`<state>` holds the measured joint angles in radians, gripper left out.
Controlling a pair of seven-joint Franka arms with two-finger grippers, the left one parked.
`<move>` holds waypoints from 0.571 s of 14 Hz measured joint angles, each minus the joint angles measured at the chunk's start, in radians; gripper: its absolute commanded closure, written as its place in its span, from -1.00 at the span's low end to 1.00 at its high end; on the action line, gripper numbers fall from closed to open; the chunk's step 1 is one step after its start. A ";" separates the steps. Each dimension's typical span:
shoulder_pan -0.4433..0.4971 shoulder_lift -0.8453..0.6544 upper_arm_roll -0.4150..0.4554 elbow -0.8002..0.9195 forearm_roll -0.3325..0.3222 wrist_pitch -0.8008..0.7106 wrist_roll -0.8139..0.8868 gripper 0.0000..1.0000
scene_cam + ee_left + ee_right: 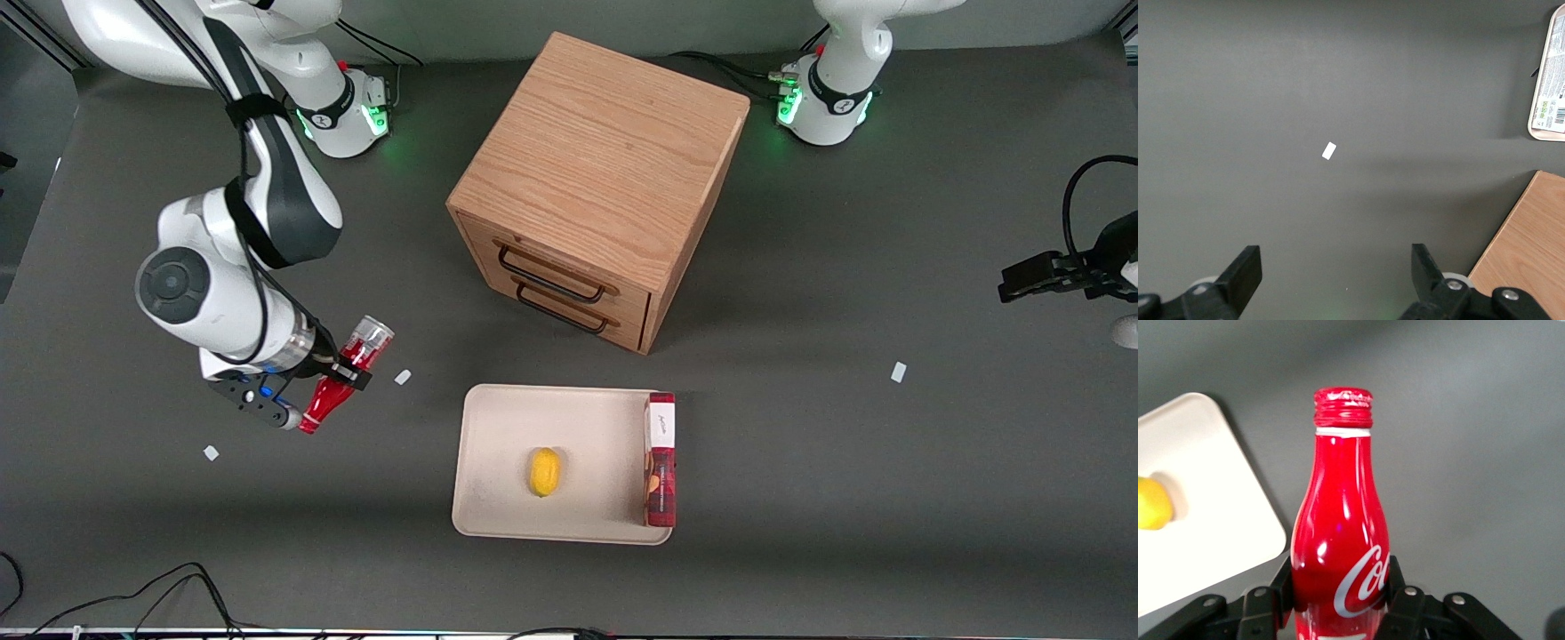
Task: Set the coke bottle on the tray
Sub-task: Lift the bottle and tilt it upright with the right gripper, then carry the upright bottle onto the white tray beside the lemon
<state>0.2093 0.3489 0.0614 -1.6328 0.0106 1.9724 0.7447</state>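
Toward the working arm's end of the table, the gripper (pixel 347 375) is clamped on the bottle (pixel 342 384) at mid-body — held tilted above the mat, clear of the tray (pixel 498 498). Carry it sideways over the tray; set it down on the bare area beside the lemon (pixel 544 471), short of the red box (pixel 660 458).

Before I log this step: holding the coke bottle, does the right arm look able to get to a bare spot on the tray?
Probably yes. The hand, shut on the coke bottle, has bare tabletop between it and the tray; only the lemon and the red box occupy it.
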 measured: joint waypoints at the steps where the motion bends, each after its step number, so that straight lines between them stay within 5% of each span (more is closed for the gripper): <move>1: 0.003 0.006 0.001 0.045 0.000 -0.033 -0.022 1.00; 8: 0.116 0.193 0.016 0.340 -0.010 -0.130 -0.218 1.00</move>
<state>0.3252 0.5417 0.0769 -1.2924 0.0007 1.8426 0.5271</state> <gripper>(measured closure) 0.441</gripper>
